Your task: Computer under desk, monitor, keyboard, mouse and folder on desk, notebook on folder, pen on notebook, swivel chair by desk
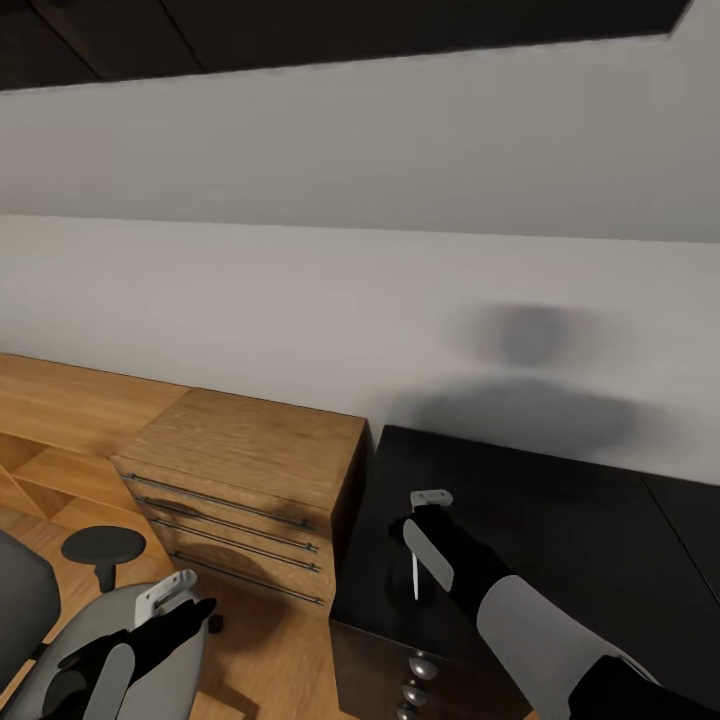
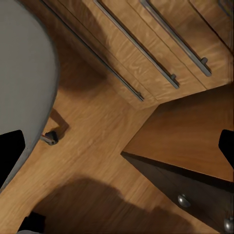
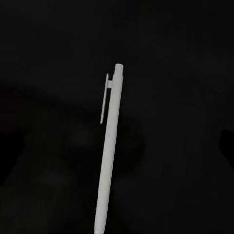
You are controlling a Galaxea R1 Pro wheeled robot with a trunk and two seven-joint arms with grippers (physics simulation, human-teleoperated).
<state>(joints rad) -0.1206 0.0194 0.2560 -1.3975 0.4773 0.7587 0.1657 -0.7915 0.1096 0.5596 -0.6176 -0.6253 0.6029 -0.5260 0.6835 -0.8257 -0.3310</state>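
A white pen (image 3: 109, 156) with a clip lies on a matt black top (image 1: 560, 520). In the head view the pen (image 1: 416, 578) is a thin pale line just under my right gripper (image 1: 425, 530). That gripper (image 3: 117, 146) hovers over the pen, open, with its fingers wide apart on either side and not touching it. The grey swivel chair (image 1: 30, 600) stands at the lower left, with a black armrest (image 1: 103, 545). My left gripper (image 1: 150, 625) is open above the chair's seat (image 2: 24, 73), holding nothing.
Silver knobs (image 1: 420, 665) show on drawers under the black top's near edge. A light-wood drawer chest (image 1: 250, 480) with long bar handles stands against it, and low wood shelving (image 1: 60, 420) runs left along the sloped grey wall. A chair castor (image 2: 51, 137) rests on the wood floor.
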